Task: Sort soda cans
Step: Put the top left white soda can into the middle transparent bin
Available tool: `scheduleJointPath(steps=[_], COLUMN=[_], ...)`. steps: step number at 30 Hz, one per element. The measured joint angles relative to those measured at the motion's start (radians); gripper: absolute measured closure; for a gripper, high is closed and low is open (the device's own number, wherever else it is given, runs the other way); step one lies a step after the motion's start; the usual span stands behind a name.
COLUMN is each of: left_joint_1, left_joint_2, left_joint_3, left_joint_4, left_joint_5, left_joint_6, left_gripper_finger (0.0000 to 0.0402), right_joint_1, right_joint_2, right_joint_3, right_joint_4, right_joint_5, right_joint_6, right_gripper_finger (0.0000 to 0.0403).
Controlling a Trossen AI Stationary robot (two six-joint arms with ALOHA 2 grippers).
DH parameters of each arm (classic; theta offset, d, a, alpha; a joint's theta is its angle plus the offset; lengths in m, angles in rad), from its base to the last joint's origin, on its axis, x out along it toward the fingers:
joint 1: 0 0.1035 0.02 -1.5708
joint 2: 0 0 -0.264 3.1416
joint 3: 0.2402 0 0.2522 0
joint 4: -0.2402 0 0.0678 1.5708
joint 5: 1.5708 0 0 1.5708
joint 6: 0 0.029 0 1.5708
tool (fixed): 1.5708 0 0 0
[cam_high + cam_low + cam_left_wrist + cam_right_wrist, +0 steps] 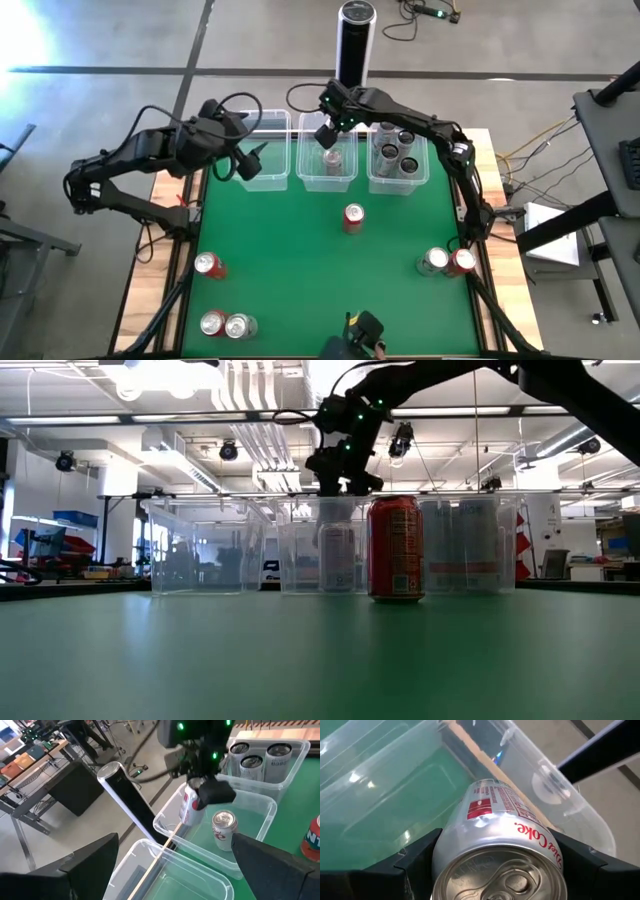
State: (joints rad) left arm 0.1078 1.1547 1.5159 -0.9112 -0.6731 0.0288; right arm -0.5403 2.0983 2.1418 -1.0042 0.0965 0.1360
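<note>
Soda cans fill right tub; middle tub holds one.

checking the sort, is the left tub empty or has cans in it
Empty: the left tub shows only green table through it, while the middle tub and the right tub hold cans.

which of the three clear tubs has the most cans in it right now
The right-hand tub, with several grey cans. The middle tub holds one standing can, and the left tub holds none.
</note>
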Motion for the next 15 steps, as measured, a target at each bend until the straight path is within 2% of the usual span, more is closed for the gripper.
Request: scheduleJointPath(steps=[6, 15], left_joint_1=[0.000, 0.000], left_joint_2=[-0.024, -0.031], left_joint_3=[0.000, 0.000], left_joint_4=[0.002, -0.009], left_joint_5=[0.000, 0.000], left_joint_6=[0.000, 0.000], left_gripper_finger=[0.0031, 0.0031], right_joint_1=[0.005, -0.004], right_joint_2=[0.000, 0.000], right_joint_3=[-0.075, -0.125], right_joint_4=[0.083, 0.077], right_joint_5=[0.017, 0.039], right_joint_6=[-0.004, -0.020], right_gripper_finger=[0.0106, 0.0105])
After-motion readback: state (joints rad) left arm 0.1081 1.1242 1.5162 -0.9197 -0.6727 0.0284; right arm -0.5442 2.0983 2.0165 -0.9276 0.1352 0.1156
